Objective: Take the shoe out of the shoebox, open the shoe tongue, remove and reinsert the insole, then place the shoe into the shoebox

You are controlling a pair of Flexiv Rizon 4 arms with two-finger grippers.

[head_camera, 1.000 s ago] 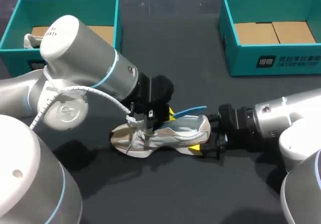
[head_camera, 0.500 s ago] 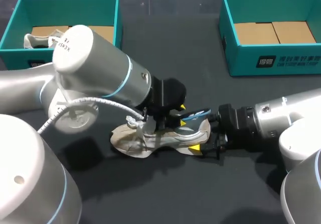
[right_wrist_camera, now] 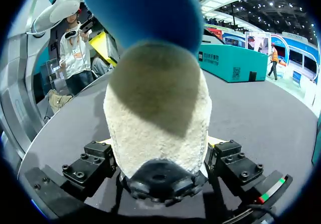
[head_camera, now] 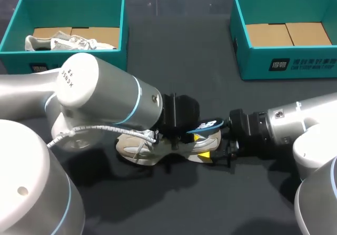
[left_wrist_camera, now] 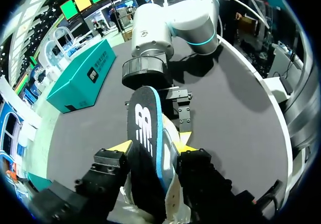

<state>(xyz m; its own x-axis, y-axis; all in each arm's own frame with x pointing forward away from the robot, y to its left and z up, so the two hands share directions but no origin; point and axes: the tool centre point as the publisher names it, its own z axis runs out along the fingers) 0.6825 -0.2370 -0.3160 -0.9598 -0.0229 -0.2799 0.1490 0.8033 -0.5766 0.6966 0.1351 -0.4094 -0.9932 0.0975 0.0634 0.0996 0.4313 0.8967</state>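
Observation:
A white and grey shoe (head_camera: 138, 147) stands on its sole on the dark table, toe to the left. A black insole with a blue edge (head_camera: 208, 124) sticks up out of its heel opening. My left gripper (head_camera: 192, 135) is over the shoe's opening. In the left wrist view the insole (left_wrist_camera: 145, 128) stands between the parted fingers of the left gripper (left_wrist_camera: 153, 146), which is open. My right gripper (head_camera: 210, 149) comes in from the right and holds the heel. In the right wrist view the fuzzy heel (right_wrist_camera: 158, 118) fills the right gripper (right_wrist_camera: 160, 151), with both fingers against it.
A teal shoebox (head_camera: 16, 27) at the back left holds another white shoe (head_camera: 68, 40). A second teal shoebox (head_camera: 242, 53) at the back right has only cardboard on its floor. My left arm's large body covers the table left of the shoe.
My left gripper has slid right along the shoe, from the laces to the heel opening, and its fingers have parted. The insole now juts further past the heel. The right arm has kept still.

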